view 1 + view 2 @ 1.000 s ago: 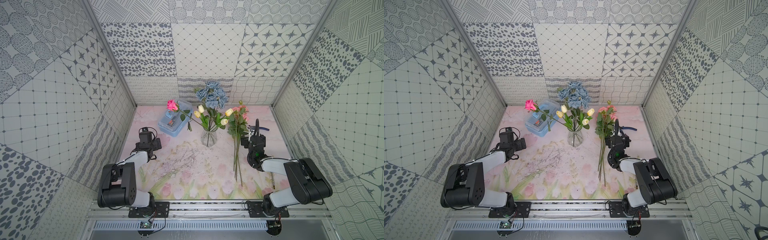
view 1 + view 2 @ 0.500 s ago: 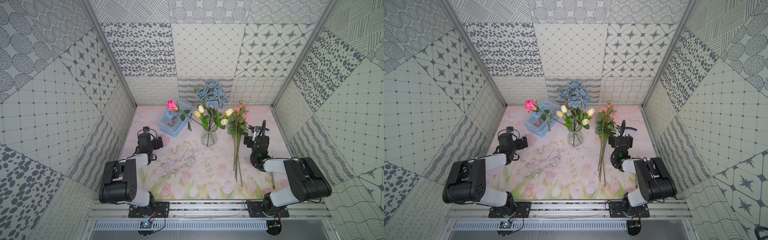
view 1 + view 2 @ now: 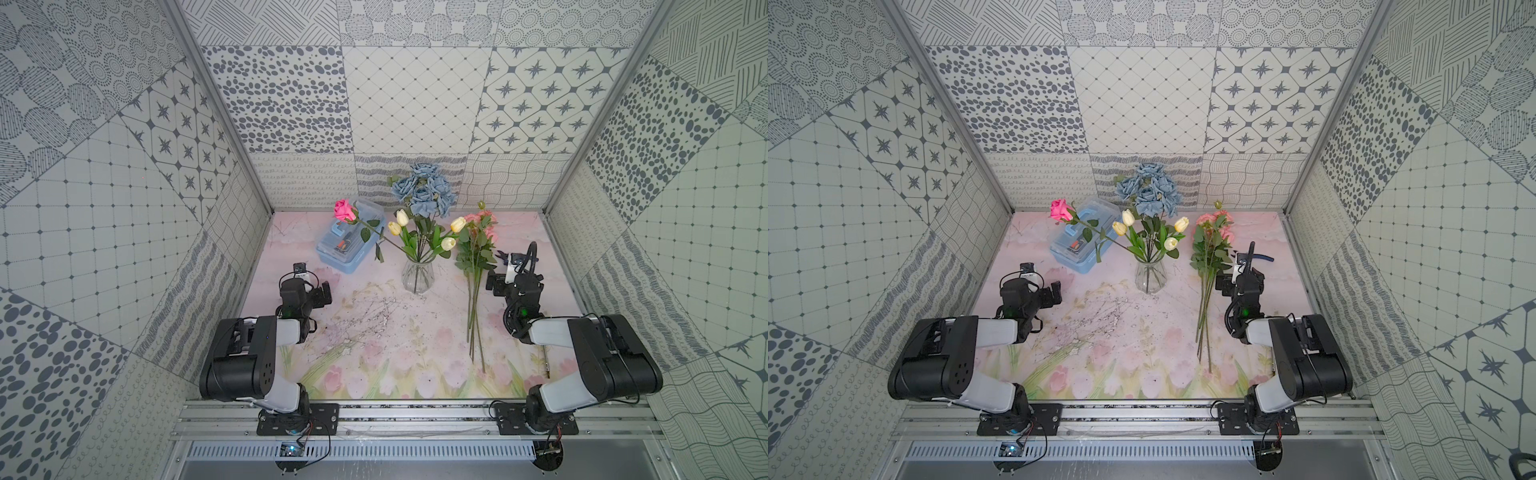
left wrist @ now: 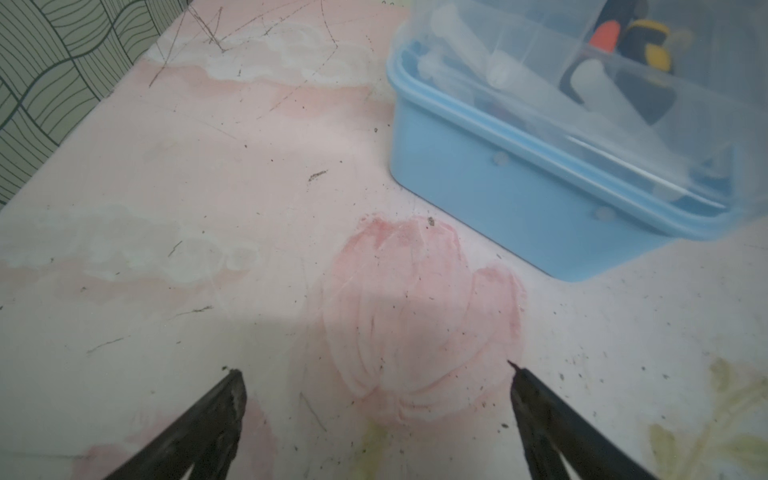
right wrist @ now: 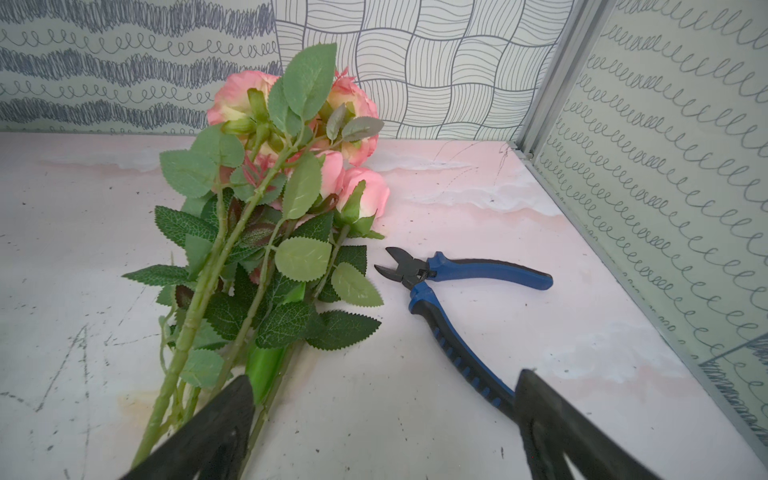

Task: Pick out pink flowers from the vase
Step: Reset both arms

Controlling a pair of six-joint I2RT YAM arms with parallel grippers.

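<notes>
One vase (image 3: pixel 417 277) holds four tulips (image 3: pixel 401 217), one magenta rose (image 3: pixel 345 210); pink flowers (image 3: pixel 482 220) lie outside; both jaws released.

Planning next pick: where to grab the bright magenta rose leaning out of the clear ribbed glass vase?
Probably its thin green stem, between bloom and vase rim, coming from the left gripper: it slants out toward the pale-blue plastic box, clear of the cream tulips.
</notes>
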